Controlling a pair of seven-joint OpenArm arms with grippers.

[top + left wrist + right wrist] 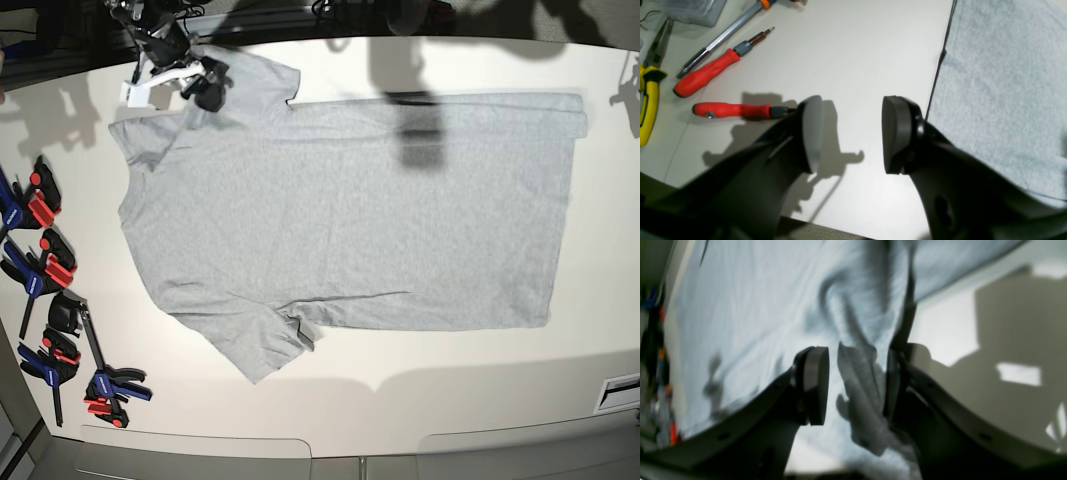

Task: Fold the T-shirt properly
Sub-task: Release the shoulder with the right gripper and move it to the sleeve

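Note:
The light grey T-shirt (350,210) lies spread flat on the white table (400,400), plain side up, collar end at the left and hem at the right. My right gripper (205,82) is at the far-left sleeve. In the right wrist view a raised fold of the T-shirt (750,306) stands between the fingers of that gripper (855,383). The fold touches the right finger, and a gap shows at the left pad (815,383). My left gripper (851,133) hangs open over bare table, just right of the T-shirt's edge (1000,83), with nothing between its pads.
Two red-handled screwdrivers (706,71) (733,110) and yellow-handled pliers (648,100) lie right of my left gripper. Several blue-and-red clamps (40,270) line the table's left side. The table's front edge runs close below the T-shirt's near sleeve (265,345).

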